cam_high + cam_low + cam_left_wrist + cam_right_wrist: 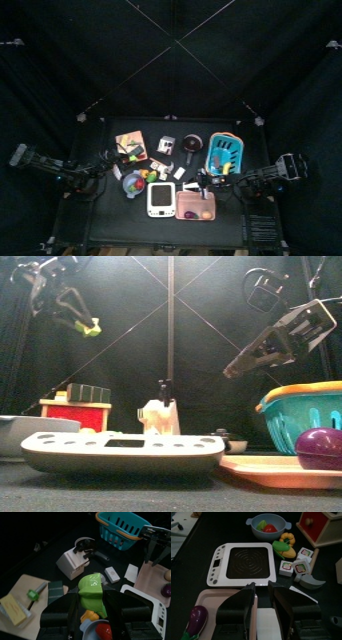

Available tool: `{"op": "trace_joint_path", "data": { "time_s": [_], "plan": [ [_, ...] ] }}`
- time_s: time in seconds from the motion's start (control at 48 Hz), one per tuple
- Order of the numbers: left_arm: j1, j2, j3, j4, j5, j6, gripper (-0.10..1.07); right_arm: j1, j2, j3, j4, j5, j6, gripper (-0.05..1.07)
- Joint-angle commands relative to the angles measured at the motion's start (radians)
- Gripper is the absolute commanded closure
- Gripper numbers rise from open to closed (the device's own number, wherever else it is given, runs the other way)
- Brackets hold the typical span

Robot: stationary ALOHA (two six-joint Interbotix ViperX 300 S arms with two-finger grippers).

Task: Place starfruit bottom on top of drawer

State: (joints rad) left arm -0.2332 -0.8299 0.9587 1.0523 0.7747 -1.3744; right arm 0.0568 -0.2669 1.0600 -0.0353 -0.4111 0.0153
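My left gripper [92,596] is shut on the green starfruit bottom [91,586] and holds it high above the table's left side, where the front view shows the left gripper [80,322] with the fruit [91,329] well above the drawer [76,414]. The drawer is a small red and wood box at the table's back left [130,143], and its wooden top [20,602] carries a green and a yellow piece. My right gripper [263,586] hangs over the cutting board [218,604] with its jaws open and nothing between them.
A white toy cooktop lies at the front middle. Near it are a bowl of fruit [266,525], a teal basket [123,527] at the back right, a purple eggplant [195,619] on the board, sushi pieces [298,564] and a white block [72,562].
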Motion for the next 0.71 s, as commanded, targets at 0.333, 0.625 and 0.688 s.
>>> {"op": "trace_joint_path", "data": {
  "time_s": [0.333, 0.625, 0.688],
  "plan": [
    [0.037, -0.098, 0.179, 0.009, 0.075, 0.003, 0.29, -0.002, 0.009, -0.031, -0.002, -0.005, 0.0, 0.34],
    [0.081, -0.098, 0.215, -0.032, 0.176, 0.0, 0.29, -0.002, 0.009, -0.034, -0.002, 0.008, 0.0, 0.34],
    [0.089, -0.098, 0.221, -0.032, 0.176, -0.009, 0.29, -0.002, 0.009, -0.032, -0.002, 0.009, 0.0, 0.34]
  ]
}}
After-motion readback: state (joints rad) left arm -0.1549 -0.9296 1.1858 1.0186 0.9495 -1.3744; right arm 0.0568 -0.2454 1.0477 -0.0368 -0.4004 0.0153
